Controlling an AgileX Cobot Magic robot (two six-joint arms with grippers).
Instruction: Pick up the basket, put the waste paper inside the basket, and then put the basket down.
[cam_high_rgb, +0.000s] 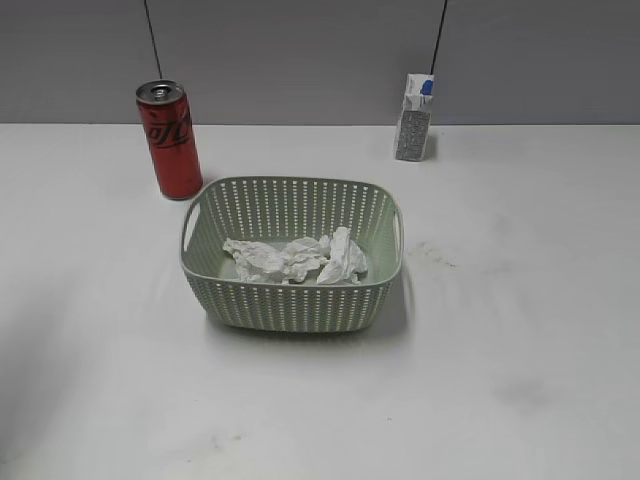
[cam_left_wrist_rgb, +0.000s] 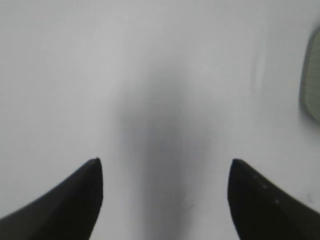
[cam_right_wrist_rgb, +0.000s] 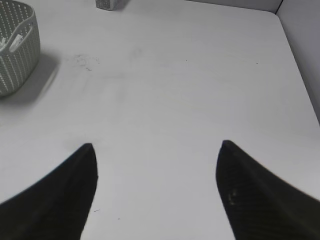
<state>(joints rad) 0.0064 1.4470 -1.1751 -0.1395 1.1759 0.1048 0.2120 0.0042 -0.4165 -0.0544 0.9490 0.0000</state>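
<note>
The pale sage-green basket (cam_high_rgb: 290, 300) stands upright on the white table, mid-table in the exterior view. Several crumpled white waste paper wads (cam_high_rgb: 295, 260) lie inside it. Neither arm shows in the exterior view. My left gripper (cam_left_wrist_rgb: 164, 162) is open and empty over bare table, with a blurred edge of the basket (cam_left_wrist_rgb: 312, 80) at the far right of the left wrist view. My right gripper (cam_right_wrist_rgb: 156, 145) is open and empty over bare table, and the basket (cam_right_wrist_rgb: 17, 47) sits at the upper left of the right wrist view, well apart from it.
A red cola can (cam_high_rgb: 169, 140) stands upright behind the basket's left corner. A small white-grey carton (cam_high_rgb: 414, 118) stands at the back right, its base also showing in the right wrist view (cam_right_wrist_rgb: 110, 4). The table's right edge meets a grey wall (cam_right_wrist_rgb: 302, 30).
</note>
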